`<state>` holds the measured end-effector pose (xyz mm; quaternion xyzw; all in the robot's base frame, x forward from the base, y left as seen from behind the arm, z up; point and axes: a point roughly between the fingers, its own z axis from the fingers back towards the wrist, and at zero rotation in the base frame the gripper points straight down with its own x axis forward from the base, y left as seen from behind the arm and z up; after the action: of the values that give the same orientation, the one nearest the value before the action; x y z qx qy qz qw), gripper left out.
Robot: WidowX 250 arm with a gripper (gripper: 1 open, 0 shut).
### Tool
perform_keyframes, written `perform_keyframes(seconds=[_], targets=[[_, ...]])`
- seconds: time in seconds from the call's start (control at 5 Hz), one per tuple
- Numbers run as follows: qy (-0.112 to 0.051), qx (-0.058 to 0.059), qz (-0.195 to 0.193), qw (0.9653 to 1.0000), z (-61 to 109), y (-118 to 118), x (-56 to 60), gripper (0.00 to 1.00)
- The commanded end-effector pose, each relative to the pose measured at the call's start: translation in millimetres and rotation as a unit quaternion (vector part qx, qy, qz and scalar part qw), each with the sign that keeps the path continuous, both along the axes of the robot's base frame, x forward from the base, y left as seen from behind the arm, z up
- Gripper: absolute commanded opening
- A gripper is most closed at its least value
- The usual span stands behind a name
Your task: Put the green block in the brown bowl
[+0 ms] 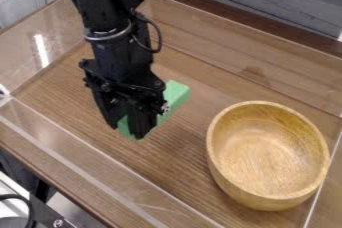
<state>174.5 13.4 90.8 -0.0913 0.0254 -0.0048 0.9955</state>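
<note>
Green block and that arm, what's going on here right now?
The single robot arm has its gripper shut on the green block, pointing almost straight down over the wooden table. The block appears held just off the tabletop, one end sticking out to the right of the fingers. The brown bowl sits empty to the right in the camera view, apart from the block, so the drop into the bowl is not yet done.
</note>
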Motion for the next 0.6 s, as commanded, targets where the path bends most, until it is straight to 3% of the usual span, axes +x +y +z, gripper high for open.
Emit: perform_keyframes(seconds=[0.0, 0.4], targets=[[-0.032, 0.004, -0.001, 0.9995, 13.3, -1.2, 10.5, 0.00], [-0.036, 0.001, -0.001, 0.9993, 15.8, -7.3, 11.3, 0.00]])
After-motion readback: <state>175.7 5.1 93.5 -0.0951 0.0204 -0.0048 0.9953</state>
